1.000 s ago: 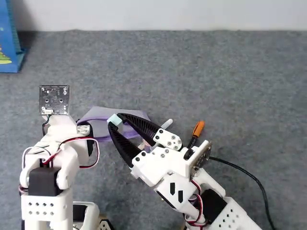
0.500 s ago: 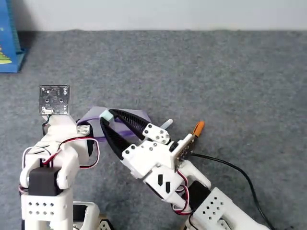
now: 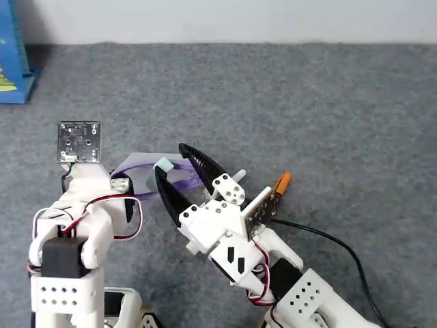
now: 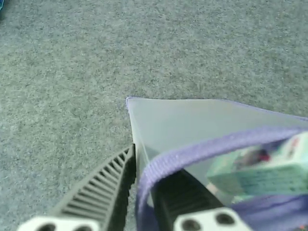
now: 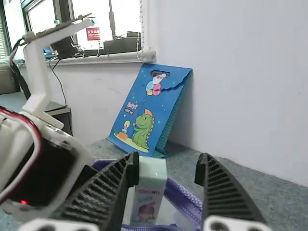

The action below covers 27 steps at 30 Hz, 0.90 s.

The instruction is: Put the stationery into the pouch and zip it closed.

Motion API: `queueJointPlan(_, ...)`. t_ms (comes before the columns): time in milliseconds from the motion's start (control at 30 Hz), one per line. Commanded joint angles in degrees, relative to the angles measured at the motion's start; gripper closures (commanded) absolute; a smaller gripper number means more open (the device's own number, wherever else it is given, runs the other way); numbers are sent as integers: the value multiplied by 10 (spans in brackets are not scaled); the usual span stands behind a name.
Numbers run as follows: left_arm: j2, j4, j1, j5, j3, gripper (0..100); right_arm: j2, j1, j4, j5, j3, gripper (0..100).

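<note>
The translucent purple pouch is held up to the right of the left arm. My left gripper is shut on its edge beside the purple zipper band, holding the mouth up. A mint-green eraser stands at the pouch mouth and rests against one finger of my right gripper, which is open. In the right wrist view the eraser leans on one finger, with a wide gap to the other. From the left wrist the eraser shows just behind the zipper band. An orange pen lies beside the right arm.
A white pen tip pokes out near the right arm's wrist. A blue gift bag stands at the far left by the wall. A black cable trails right from the right arm. Grey carpet stretches open at the back and right.
My right gripper, shut on the eraser a second ago, carried it left over the pouch and has now spread its fingers, letting go. The left arm stayed put.
</note>
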Motion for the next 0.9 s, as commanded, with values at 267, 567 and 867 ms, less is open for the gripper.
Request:
queueJointPlan(267,7,-1,1,4,-1,988,-92,22,228,-60,-91,805)
queueJointPlan(567,7,-1,-3,4,-1,988,-99,141,460,-89,-244,805)
queueJointPlan(867,7,0,-3,4,0,988,80,291,527,-42,-280,805)
